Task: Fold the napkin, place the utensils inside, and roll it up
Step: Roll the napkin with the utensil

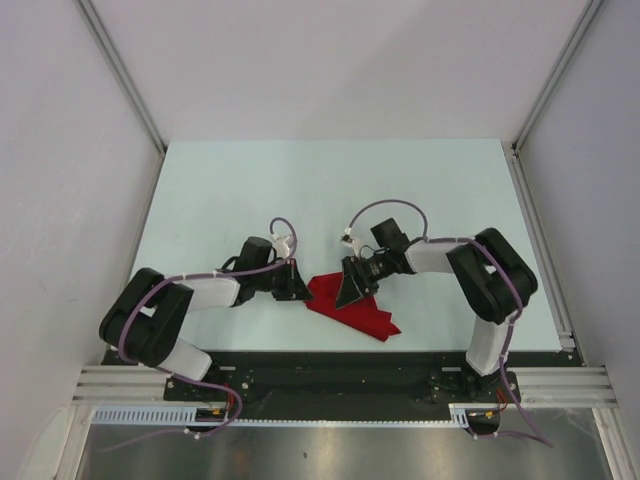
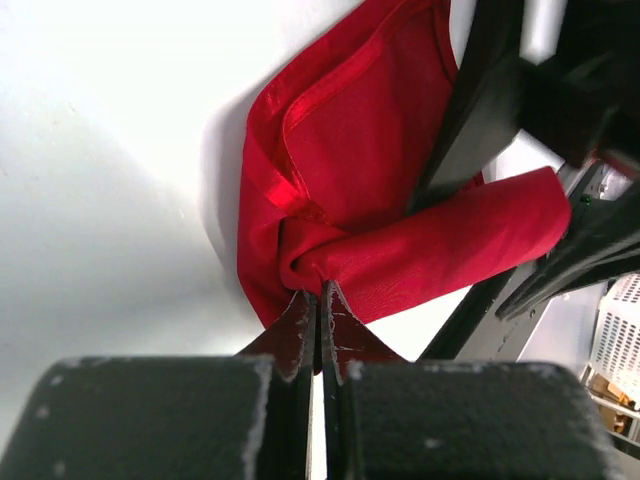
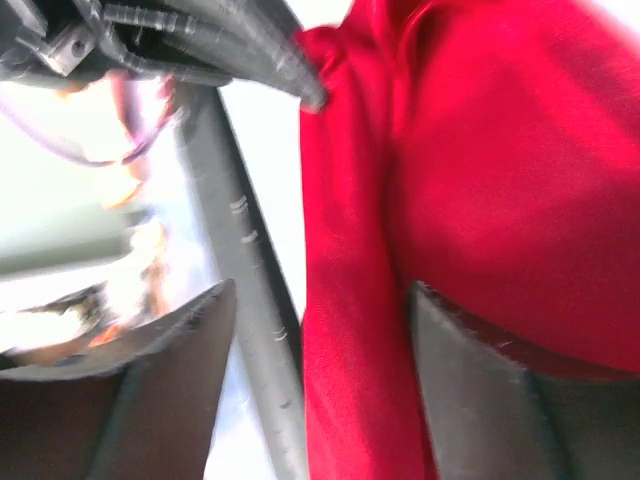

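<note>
Two arms working a red napkin on a pale tabletop in a white-walled booth.
Plain white walls (image 1: pixel 330 60) fill the upper half and both sides of the top view, with metal corner posts (image 1: pixel 125 75) running down to a pale mint tabletop (image 1: pixel 330 190); a black base rail (image 1: pixel 340 362) runs across the bottom. The napkin (image 1: pixel 350 312) lies bunched and partly rolled at lower centre, near the front edge, between the arms. The left end effector (image 1: pixel 297 283) is clenched on the napkin's left edge. The right end effector (image 1: pixel 352 285) is released, fingers spread with a fold of cloth between them.
</note>
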